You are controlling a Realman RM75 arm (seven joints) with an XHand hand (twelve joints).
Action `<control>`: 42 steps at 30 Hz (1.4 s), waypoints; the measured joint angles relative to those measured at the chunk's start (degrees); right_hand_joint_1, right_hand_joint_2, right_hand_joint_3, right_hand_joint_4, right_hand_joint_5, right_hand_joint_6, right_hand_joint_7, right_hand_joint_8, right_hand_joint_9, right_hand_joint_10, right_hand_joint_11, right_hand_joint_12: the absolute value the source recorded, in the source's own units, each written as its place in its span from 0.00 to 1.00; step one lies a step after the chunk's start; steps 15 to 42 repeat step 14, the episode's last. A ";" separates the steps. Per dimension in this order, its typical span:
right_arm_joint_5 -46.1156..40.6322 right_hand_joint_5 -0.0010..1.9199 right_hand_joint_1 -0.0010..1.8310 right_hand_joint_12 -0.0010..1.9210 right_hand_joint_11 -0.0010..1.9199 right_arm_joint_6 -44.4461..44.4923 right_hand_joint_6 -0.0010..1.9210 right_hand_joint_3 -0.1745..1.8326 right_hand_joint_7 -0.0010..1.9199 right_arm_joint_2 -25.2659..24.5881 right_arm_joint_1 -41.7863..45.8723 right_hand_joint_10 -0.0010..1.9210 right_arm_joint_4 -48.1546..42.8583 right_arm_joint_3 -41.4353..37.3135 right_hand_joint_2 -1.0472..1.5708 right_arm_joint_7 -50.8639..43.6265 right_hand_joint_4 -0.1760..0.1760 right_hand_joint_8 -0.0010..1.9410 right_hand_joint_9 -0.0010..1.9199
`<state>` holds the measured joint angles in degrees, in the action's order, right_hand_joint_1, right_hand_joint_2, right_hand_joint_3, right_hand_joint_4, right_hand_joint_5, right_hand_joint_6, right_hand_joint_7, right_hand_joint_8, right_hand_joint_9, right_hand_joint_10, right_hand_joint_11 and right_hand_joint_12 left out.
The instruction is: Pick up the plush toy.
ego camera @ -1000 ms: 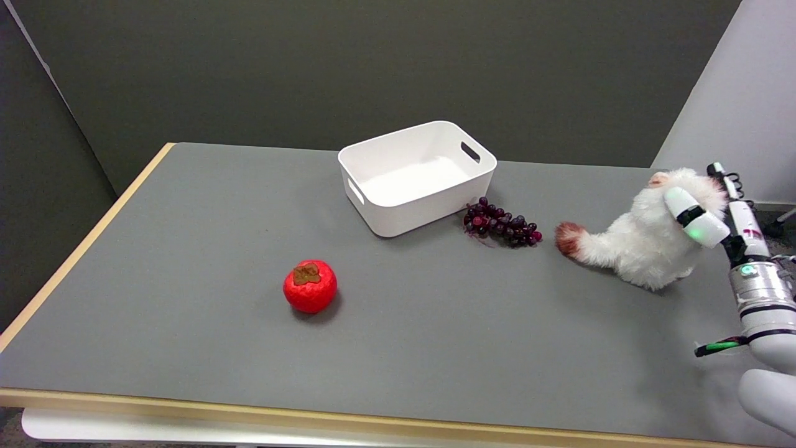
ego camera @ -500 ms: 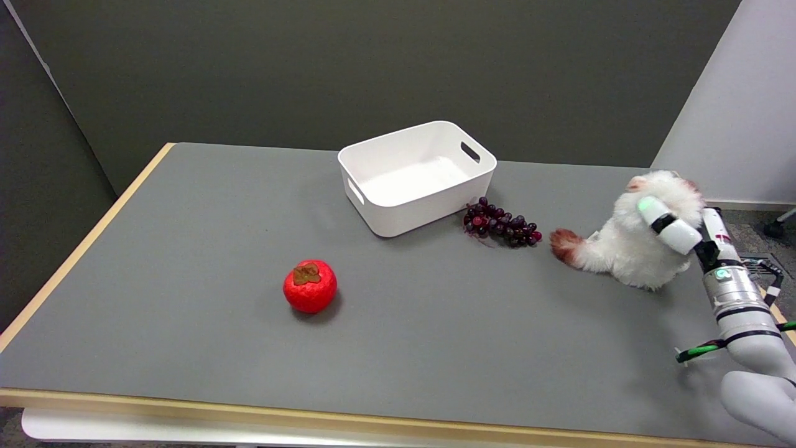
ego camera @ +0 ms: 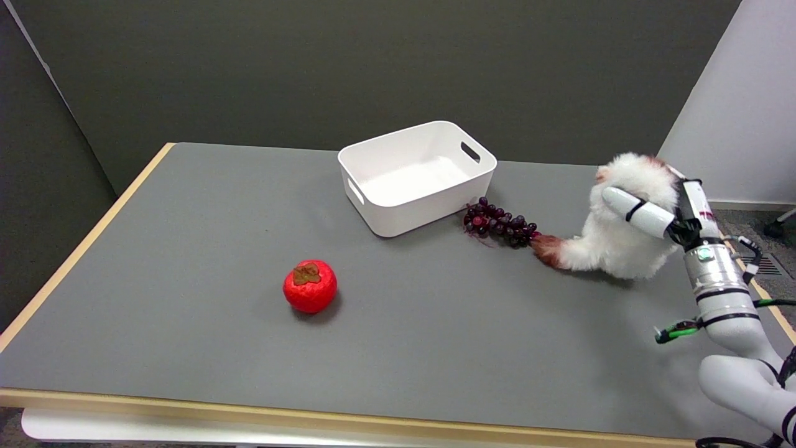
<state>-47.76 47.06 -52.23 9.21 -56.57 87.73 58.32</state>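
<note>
The plush toy (ego camera: 612,239) is a fluffy white animal with a brown-tipped tail, at the right of the grey table (ego camera: 398,348). My right hand (ego camera: 659,211) grips it around the upper body from the right, one white finger wrapped across its front. The rest of the hand is in view at the toy's right side. The toy's tail tip lies against the grapes (ego camera: 500,229). I cannot tell whether the toy's underside still touches the table.
A white plastic bin (ego camera: 415,177) stands at the back middle with the dark grape bunch just right of it. A red persimmon (ego camera: 310,286) sits left of centre. The table's right edge (ego camera: 768,305) runs close beside my forearm.
My right hand has carried the plush toy leftward and slightly away, bringing its tail up against the grapes. The arm has swung in with it.
</note>
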 measured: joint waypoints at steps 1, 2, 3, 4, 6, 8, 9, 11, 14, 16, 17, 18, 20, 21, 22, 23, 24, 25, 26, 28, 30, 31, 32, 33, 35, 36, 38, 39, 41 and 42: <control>0.13 0.25 0.63 0.97 0.34 0.19 0.80 0.15 0.41 0.02 -0.14 0.71 -0.40 0.00 0.88 -0.02 0.00 0.81 0.39; 0.35 0.25 0.63 0.97 0.34 0.49 0.80 0.15 0.41 0.11 -0.41 0.71 -1.18 -0.02 0.88 -0.06 0.00 0.81 0.39; 0.55 0.25 0.63 0.98 0.34 0.70 0.80 0.15 0.41 0.21 -0.61 0.71 -1.80 -0.08 0.88 -0.08 0.00 0.81 0.39; 0.72 0.25 0.63 0.98 0.34 0.91 0.81 0.14 0.41 0.32 -0.82 0.71 -2.48 -0.17 0.88 -0.11 0.00 0.82 0.39; 1.12 0.25 0.63 0.98 0.33 1.27 0.81 0.14 0.40 0.67 -1.31 0.71 -4.20 -0.40 0.89 -0.19 0.00 0.82 0.39; 1.50 0.25 0.63 0.97 0.31 1.53 0.81 0.14 0.40 1.05 -1.84 0.72 -5.94 -0.61 0.89 -0.28 0.00 0.82 0.38; 1.69 0.25 0.63 0.97 0.30 1.64 0.81 0.14 0.40 1.27 -2.15 0.72 -6.96 -0.71 0.89 -0.39 0.00 0.82 0.38; 2.03 0.25 0.63 0.98 0.29 1.76 0.81 0.15 0.40 1.63 -2.73 0.73 -8.85 -0.88 0.88 -0.70 0.00 0.82 0.37; 2.53 0.25 0.63 0.99 0.26 1.80 0.80 0.16 0.41 2.28 -4.13 0.74 -12.41 -1.03 0.88 -1.65 0.00 0.81 0.37; 2.53 0.25 0.63 0.99 0.26 1.80 0.80 0.16 0.41 2.28 -4.13 0.74 -12.41 -1.03 0.88 -1.65 0.00 0.81 0.37; 2.53 0.25 0.63 0.99 0.26 1.80 0.80 0.16 0.41 2.28 -4.13 0.74 -12.41 -1.03 0.88 -1.65 0.00 0.81 0.37; 2.53 0.25 0.63 0.99 0.26 1.80 0.80 0.16 0.41 2.28 -4.13 0.74 -12.41 -1.03 0.88 -1.65 0.00 0.81 0.37; 2.53 0.25 0.63 0.99 0.26 1.80 0.80 0.16 0.41 2.28 -4.13 0.74 -12.41 -1.03 0.88 -1.65 0.00 0.81 0.37; 2.53 0.25 0.63 0.99 0.26 1.80 0.80 0.16 0.41 2.28 -4.13 0.74 -12.41 -1.03 0.88 -1.65 0.00 0.81 0.37; 2.53 0.25 0.63 0.99 0.26 1.80 0.80 0.16 0.41 2.28 -4.13 0.74 -12.41 -1.03 0.88 -1.65 0.00 0.81 0.37; 2.53 0.25 0.63 0.99 0.26 1.80 0.80 0.16 0.41 2.28 -4.13 0.74 -12.41 -1.03 0.88 -1.65 0.00 0.81 0.37; 2.53 0.25 0.63 0.99 0.26 1.80 0.80 0.16 0.41 2.28 -4.13 0.74 -12.41 -1.03 0.88 -1.65 0.00 0.81 0.37; 2.53 0.25 0.63 0.99 0.26 1.80 0.80 0.16 0.41 2.28 -4.13 0.74 -12.41 -1.03 0.88 -1.65 0.00 0.81 0.37; 2.53 0.25 0.63 0.99 0.26 1.80 0.80 0.16 0.41 2.28 -4.13 0.74 -12.41 -1.03 0.88 -1.65 0.00 0.81 0.37; 2.53 0.25 0.63 0.99 0.26 1.80 0.80 0.16 0.41 2.28 -4.13 0.74 -12.41 -1.03 0.88 -1.65 0.00 0.81 0.37; 2.53 0.25 0.63 0.99 0.26 1.80 0.80 0.16 0.41 2.28 -4.13 0.74 -12.41 -1.03 0.88 -1.65 0.00 0.81 0.37; 2.53 0.25 0.63 0.99 0.26 1.80 0.80 0.16 0.41 2.28 -4.13 0.74 -12.41 -1.03 0.88 -1.65 0.00 0.81 0.37; 2.53 0.25 0.63 0.99 0.26 1.80 0.80 0.16 0.41 2.28 -4.13 0.74 -12.41 -1.03 0.88 -1.65 0.00 0.81 0.37; 2.53 0.25 0.63 0.99 0.26 1.80 0.80 0.16 0.41 2.28 -4.13 0.74 -12.41 -1.03 0.88 -1.65 0.00 0.81 0.37; 2.53 0.25 0.63 0.99 0.26 1.80 0.80 0.16 0.41 2.28 -4.13 0.74 -12.41 -1.03 0.88 -1.65 0.00 0.81 0.37; 2.53 0.25 0.63 0.99 0.26 1.80 0.80 0.16 0.41 2.28 -4.13 0.74 -12.41 -1.03 0.88 -1.65 0.00 0.81 0.37; 2.53 0.25 0.63 0.99 0.26 1.80 0.80 0.16 0.41 2.28 -4.13 0.74 -12.41 -1.03 0.88 -1.65 0.00 0.81 0.37; 2.53 0.25 0.63 0.99 0.26 1.80 0.80 0.16 0.41 2.28 -4.13 0.74 -12.41 -1.03 0.88 -1.65 0.00 0.81 0.37; 2.53 0.25 0.63 0.99 0.26 1.80 0.80 0.16 0.41 2.28 -4.13 0.74 -12.41 -1.03 0.88 -1.65 0.00 0.81 0.37; 2.53 0.25 0.63 0.99 0.26 1.80 0.80 0.16 0.41 2.28 -4.13 0.74 -12.41 -1.03 0.88 -1.65 0.00 0.81 0.37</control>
